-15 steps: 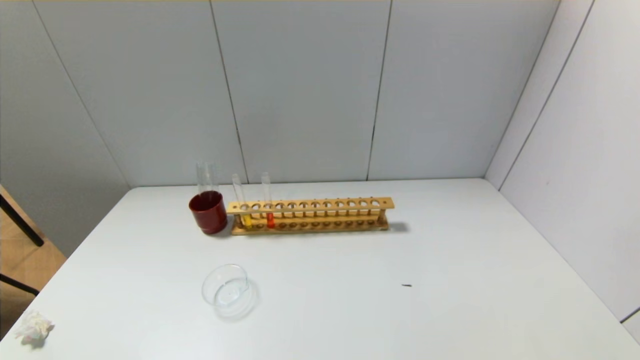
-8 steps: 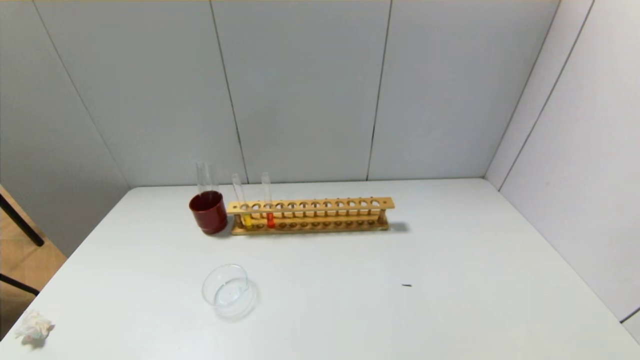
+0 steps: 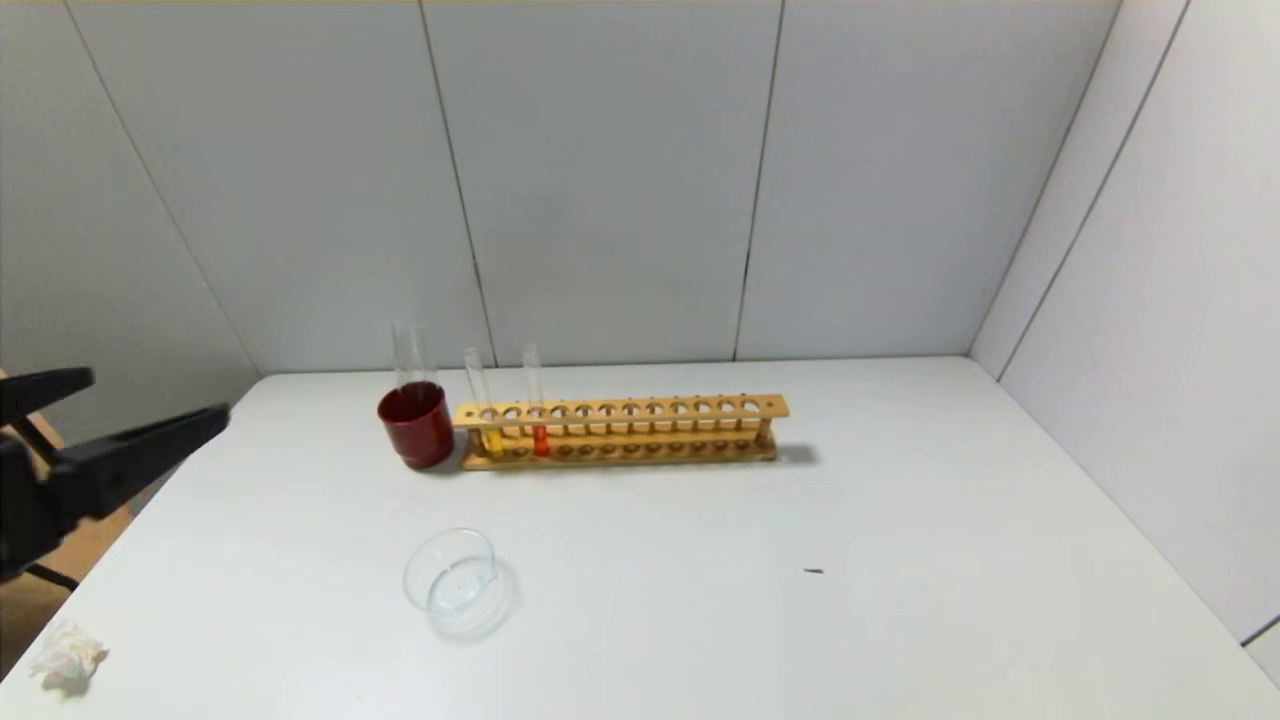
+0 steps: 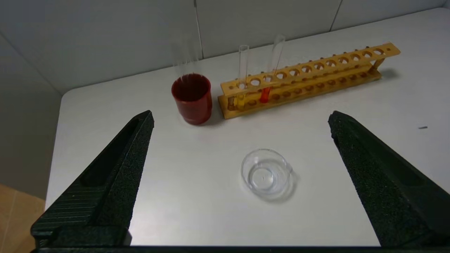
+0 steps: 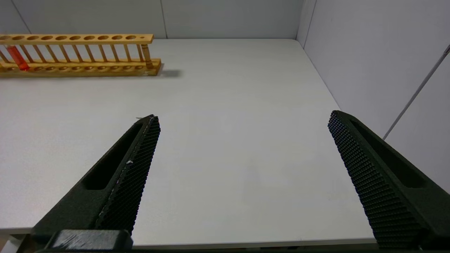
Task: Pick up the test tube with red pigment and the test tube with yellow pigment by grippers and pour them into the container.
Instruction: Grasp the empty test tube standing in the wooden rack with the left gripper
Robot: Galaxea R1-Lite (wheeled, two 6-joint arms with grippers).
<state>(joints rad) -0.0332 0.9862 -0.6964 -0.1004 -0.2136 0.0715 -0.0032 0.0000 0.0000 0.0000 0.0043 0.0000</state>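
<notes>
The test tube with red pigment (image 3: 535,410) and the test tube with yellow pigment (image 3: 483,408) stand upright in the left end of a wooden rack (image 3: 640,430); both show in the left wrist view, red (image 4: 270,75) and yellow (image 4: 242,77). The clear glass container (image 3: 452,580) sits on the table in front, also in the left wrist view (image 4: 266,173). My left gripper (image 3: 150,405) is open and empty at the table's left edge, above and well short of the rack; it frames the dish (image 4: 240,117). My right gripper (image 5: 242,119) is open and empty over the table's near right edge.
A dark red cup (image 3: 416,425) holding two clear tubes (image 3: 410,355) stands just left of the rack. A crumpled tissue (image 3: 66,655) lies at the near left corner. A small dark speck (image 3: 813,571) lies right of centre. Grey walls close the back and right.
My left gripper has come into the head view from the left edge; it was out of sight before. The tubes, rack, cup and dish have not moved.
</notes>
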